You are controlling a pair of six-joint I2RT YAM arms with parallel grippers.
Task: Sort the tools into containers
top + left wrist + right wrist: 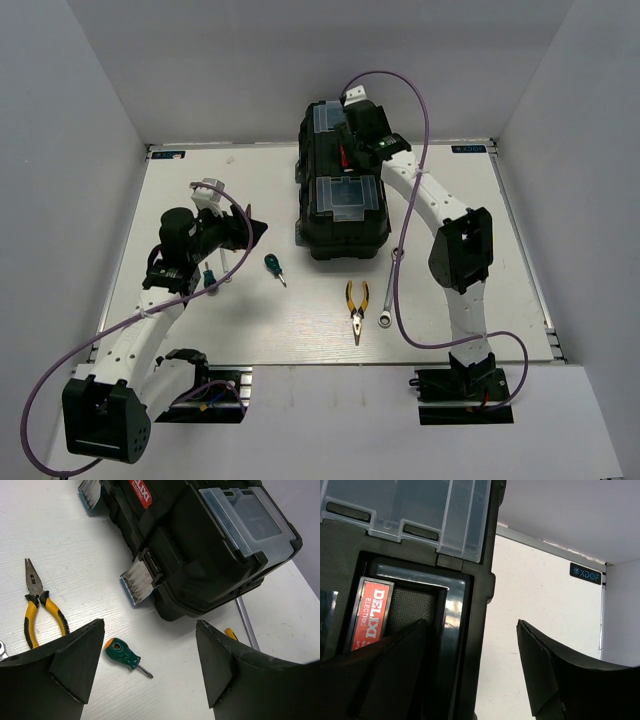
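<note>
**Both hands empty; tools loose on the tabletop, lids appear shut**

**Status.** The left hand [150, 626] hangs with its jaws spread wide and grips nothing. A stubby green-handled screwdriver with an orange cap [123, 654] lies flat on the white tabletop [60, 545] below the gap. The right hand [470, 625], equally wide and empty, sits over the edge of the large black plastic toolbox [340, 235]. The yellow-handled long-nose pliers [36, 598] and the silver combination wrench [390, 290] lie on the tabletop near the toolbox.

**Risks.** The round screwdriver handle is likely to roll or skid if one finger meets it first. The two clear-lidded boxes [345, 197] appear closed, so a carried tool would have nowhere to go. The right hand could strike the lid rim on descent.

**Markings.** A red label [370, 612] reads "DELIXI ELECTRIC" in white. A small dark plate [585, 573] at the tabletop's far corner reads "XDOF".
</note>
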